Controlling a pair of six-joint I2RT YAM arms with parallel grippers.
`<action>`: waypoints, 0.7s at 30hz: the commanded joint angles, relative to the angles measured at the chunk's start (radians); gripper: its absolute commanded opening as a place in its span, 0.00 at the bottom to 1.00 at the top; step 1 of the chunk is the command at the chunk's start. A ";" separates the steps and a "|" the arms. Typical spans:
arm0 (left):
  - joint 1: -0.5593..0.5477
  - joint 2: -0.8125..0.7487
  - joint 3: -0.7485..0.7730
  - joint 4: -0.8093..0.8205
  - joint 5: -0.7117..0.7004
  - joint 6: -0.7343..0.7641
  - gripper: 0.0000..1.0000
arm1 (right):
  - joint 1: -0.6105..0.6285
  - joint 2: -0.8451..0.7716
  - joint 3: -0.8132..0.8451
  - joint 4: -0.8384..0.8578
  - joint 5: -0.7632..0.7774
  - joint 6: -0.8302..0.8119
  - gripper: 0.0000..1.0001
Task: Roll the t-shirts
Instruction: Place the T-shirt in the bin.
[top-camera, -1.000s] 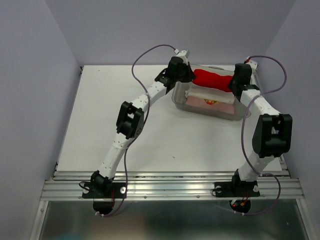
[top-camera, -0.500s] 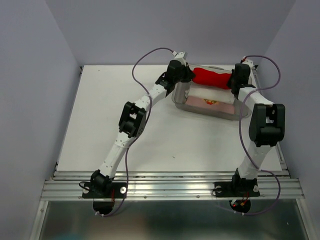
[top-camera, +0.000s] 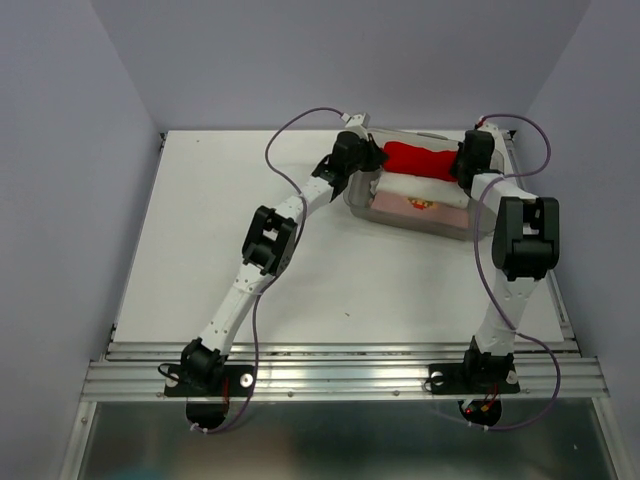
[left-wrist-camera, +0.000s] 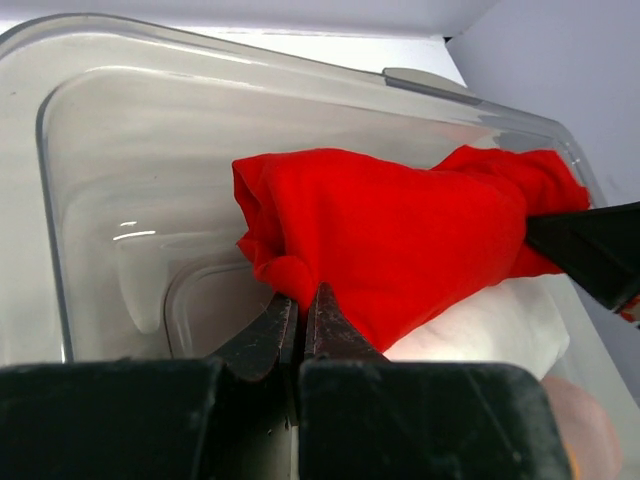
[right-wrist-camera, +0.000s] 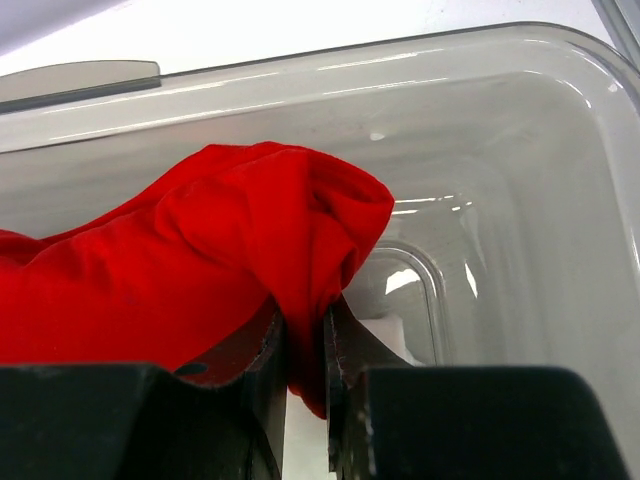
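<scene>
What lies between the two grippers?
The red t-shirt, one end in the left gripper, the other in the right gripper, over the clear bin. The top view shows it.

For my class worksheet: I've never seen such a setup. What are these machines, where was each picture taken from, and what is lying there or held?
Two robot arms are bolted to a white table. One picture looks down from above; the other two come from cameras on each wrist, showing that arm's fingers. A clear plastic bin holds a white cloth roll and a pale pink roll. The left gripper and right gripper each pinch one end of a rolled bright red t-shirt above them.
</scene>
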 joint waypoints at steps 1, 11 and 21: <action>0.025 -0.014 0.080 0.071 0.022 -0.032 0.00 | -0.032 0.026 0.057 0.078 0.031 -0.024 0.01; 0.025 0.020 0.097 0.099 0.027 -0.026 0.00 | -0.050 0.068 0.037 0.078 0.011 -0.006 0.01; 0.025 0.026 0.074 0.102 0.047 -0.028 0.25 | -0.059 0.068 0.027 0.073 -0.006 -0.001 0.11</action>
